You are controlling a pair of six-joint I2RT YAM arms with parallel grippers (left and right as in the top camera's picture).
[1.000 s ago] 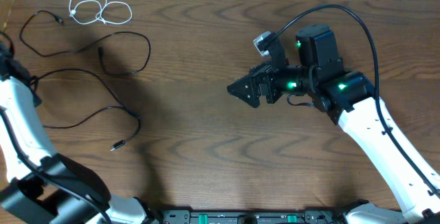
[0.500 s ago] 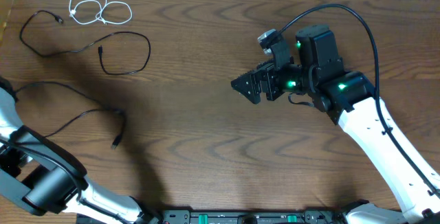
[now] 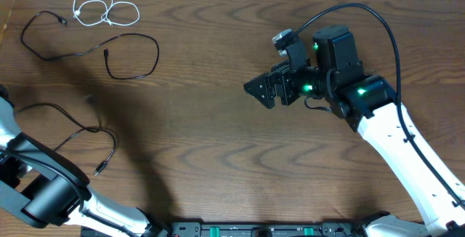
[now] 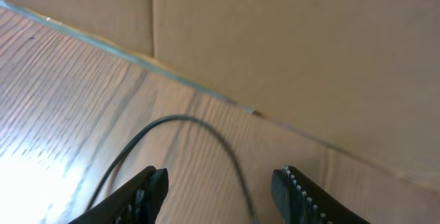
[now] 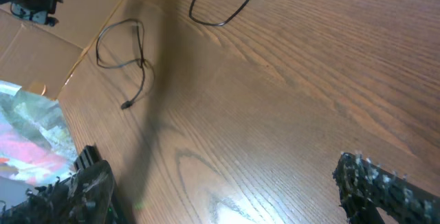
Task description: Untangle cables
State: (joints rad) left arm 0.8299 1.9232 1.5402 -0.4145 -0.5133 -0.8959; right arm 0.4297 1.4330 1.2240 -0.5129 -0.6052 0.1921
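A white cable lies coiled at the far left of the table. Beside it a black cable runs in a long curve. A second black cable lies looped near the left edge, its plug end pointing toward the front. In the left wrist view that cable arches on the wood just ahead of my left gripper and passes between its open fingers without being pinched. My right gripper hovers open over the middle of the table, nothing between its fingers. Both black cables lie far from it.
A cardboard wall rises just past the table's left edge. A colourful bag lies beyond that edge. The left arm's links fill the front left corner. The right arm crosses the right side.
My left gripper has opened and let go of the lower black cable after dragging it left and toward the front. The right arm has barely moved.
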